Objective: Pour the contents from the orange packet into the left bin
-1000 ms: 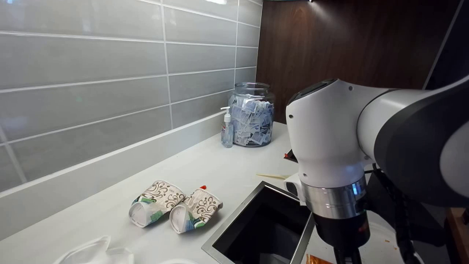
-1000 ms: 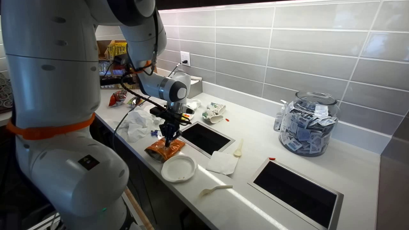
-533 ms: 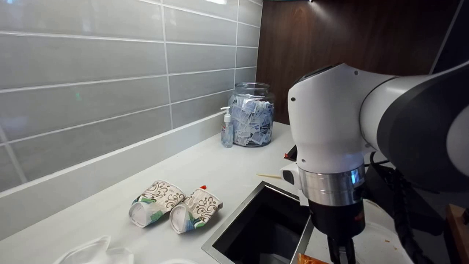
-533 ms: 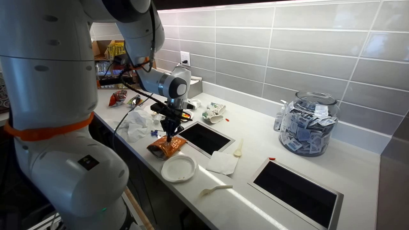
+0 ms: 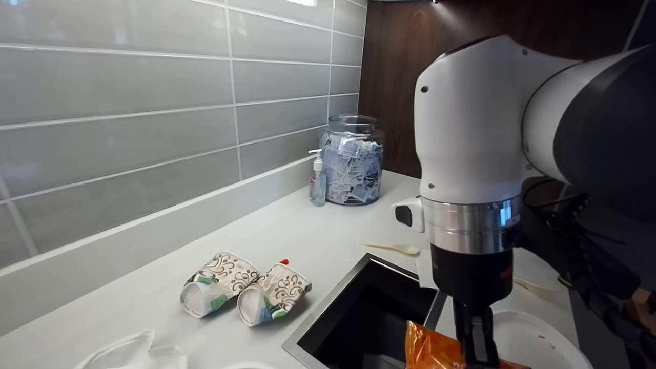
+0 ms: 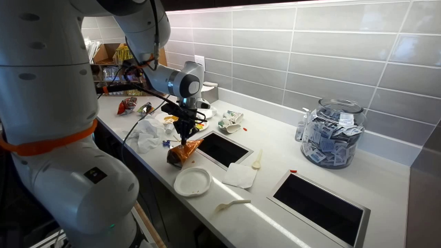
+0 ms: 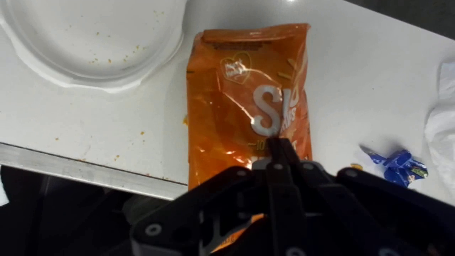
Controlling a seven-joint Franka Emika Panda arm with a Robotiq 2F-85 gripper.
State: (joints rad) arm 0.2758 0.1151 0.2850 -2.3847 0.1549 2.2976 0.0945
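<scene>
The orange packet (image 6: 184, 151) is shiny and crinkled with darker patches. My gripper (image 6: 183, 142) is shut on it and holds it tilted just above the counter; its dark end points toward the counter's front edge. In the wrist view the closed fingertips (image 7: 279, 140) pinch the packet (image 7: 245, 106) in its middle; the fingers hide its lower part. Part of the packet (image 5: 430, 346) shows at the bottom edge in an exterior view. The left bin (image 5: 328, 301), dark inside with a metal rim, lies right beside the packet; it also shows in an exterior view (image 6: 223, 148).
A white plate (image 6: 193, 181) with crumbs lies beside the packet. A larger-looking-from-here opening (image 6: 320, 208) is further along the counter. Near the bins are a napkin (image 6: 240, 175), pale spoons (image 6: 257, 160), patterned pouches (image 5: 220, 282), and a glass jar (image 5: 353, 164). Crumpled paper (image 6: 146, 134) lies behind the gripper.
My gripper has risen with the packet in it. The packet has lifted off the counter and tilted, its dark end now lower. A small orange crumb now shows beside it.
</scene>
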